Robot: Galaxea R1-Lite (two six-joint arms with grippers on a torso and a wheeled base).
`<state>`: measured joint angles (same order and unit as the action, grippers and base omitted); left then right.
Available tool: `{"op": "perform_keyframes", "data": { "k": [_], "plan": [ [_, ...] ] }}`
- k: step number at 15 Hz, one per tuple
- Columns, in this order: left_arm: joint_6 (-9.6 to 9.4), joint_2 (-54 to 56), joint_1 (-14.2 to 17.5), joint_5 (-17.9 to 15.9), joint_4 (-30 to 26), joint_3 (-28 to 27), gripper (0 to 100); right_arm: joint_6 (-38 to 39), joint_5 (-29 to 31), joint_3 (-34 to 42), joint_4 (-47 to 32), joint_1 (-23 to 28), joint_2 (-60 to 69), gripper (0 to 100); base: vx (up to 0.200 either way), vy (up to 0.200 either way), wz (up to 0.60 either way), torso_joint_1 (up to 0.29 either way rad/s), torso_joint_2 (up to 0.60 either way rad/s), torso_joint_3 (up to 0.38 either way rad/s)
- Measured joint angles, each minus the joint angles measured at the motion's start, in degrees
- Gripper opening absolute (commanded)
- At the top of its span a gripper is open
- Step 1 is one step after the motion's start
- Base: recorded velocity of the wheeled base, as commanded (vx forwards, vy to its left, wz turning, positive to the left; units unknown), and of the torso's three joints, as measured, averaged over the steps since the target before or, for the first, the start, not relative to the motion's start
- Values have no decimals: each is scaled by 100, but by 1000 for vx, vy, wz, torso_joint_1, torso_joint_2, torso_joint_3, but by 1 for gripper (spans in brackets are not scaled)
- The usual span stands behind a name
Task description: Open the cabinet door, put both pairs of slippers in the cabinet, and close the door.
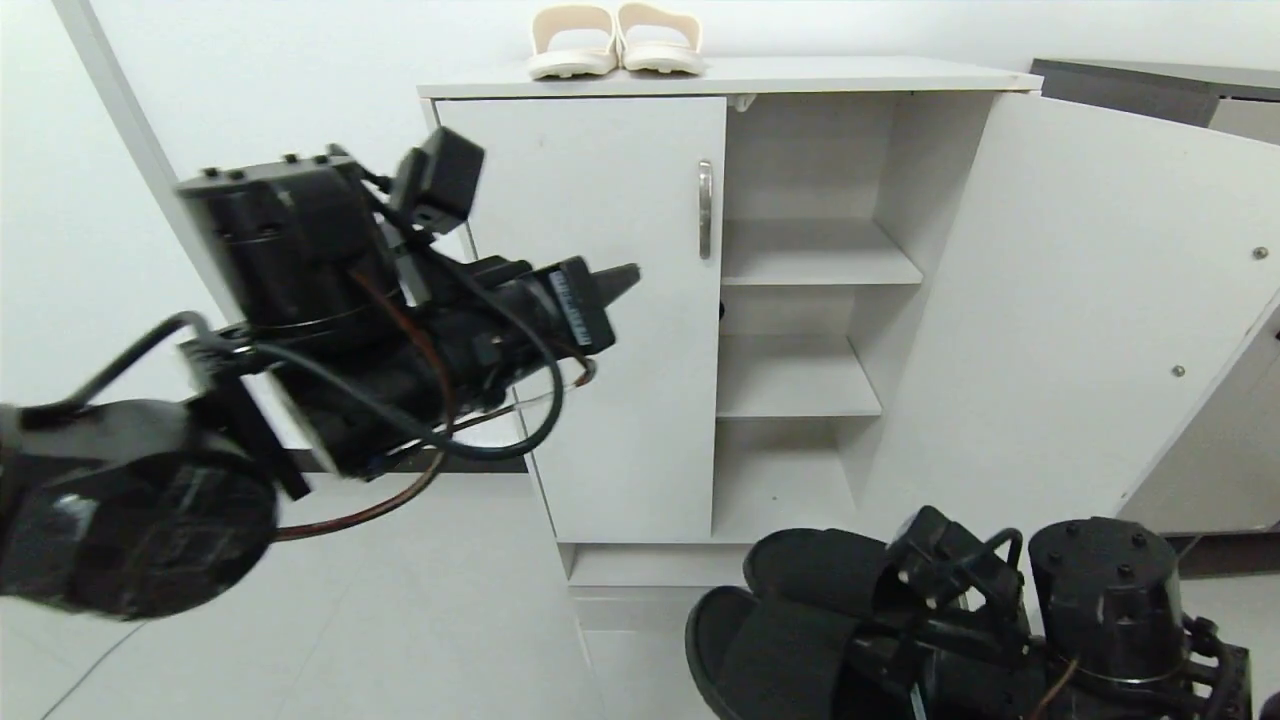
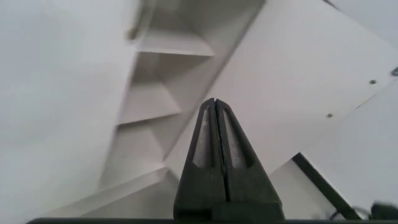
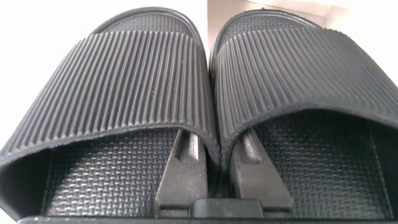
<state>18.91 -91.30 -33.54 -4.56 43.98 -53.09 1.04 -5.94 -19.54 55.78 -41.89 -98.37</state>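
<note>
The left gripper (image 1: 625, 278) is held before the cabinet's (image 1: 600, 450) shut half, jaws pressed together, plainest in its wrist view. Cream slippers (image 1: 617, 40) are set atop the cabinet. At its foot, black slippers (image 1: 800, 590) are pinched by the right gripper (image 3: 214, 168) — one jaw inside each, as its wrist view shows.

A white wall (image 1: 250, 80) stands behind the left gripper (image 1: 628, 278), a dark baseboard (image 1: 505, 466) below it meeting pale floor (image 1: 400, 620). Grey furniture (image 1: 1150, 82) sits far off to its right.

Black slippers (image 1: 800, 620) cut at frame edge
They run off the head view's bottom edge; their straps (image 3: 143, 81) hide the tips of the right fingers (image 3: 183, 168); the door (image 1: 1080, 300) runs off the side.
</note>
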Motion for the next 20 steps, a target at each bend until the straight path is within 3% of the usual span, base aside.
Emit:
{"op": "perform_keyframes", "data": {
  "k": [3,6,9,12,14,15,17,18,20],
  "plan": [
    [-2,1445,708,177,-668,965,0,323,1229,-664,0,41,-364,0,0,0,0,0,0,0],
    [-38,3280,1508,410,-2174,1484,0,728,2280,-1378,0,79,-855,0,0,0,0,0,0,0],
    [-424,5330,2324,789,-4103,1897,0,800,2460,-1635,-4,178,-1130,0,0,0,0,0,0,0],
    [-831,7245,3260,1221,-5192,2760,0,796,2489,-1668,2,190,-1208,0,0,0,0,0,0,0],
    [-961,7967,3629,1446,-5074,3705,0,794,2484,-1657,-1,182,-1230,0,0,0,0,0,0,0],
    [-1000,8193,3745,1334,-4808,4196,0,796,2489,-1651,0,195,-1241,0,0,0,0,0,0,0],
    [-963,8438,3871,647,-4334,4940,0,794,2476,-1640,-1,179,-1247,0,0,0,0,0,0,0],
    [-925,8513,3894,463,-4237,5119,0,794,2478,-1635,2,184,-1254,0,0,0,0,0,0,0],
    [-963,8598,3830,467,-4226,5235,0,785,2476,-1629,0,179,-1265,0,0,0,0,0,0,0]
  ]
}}
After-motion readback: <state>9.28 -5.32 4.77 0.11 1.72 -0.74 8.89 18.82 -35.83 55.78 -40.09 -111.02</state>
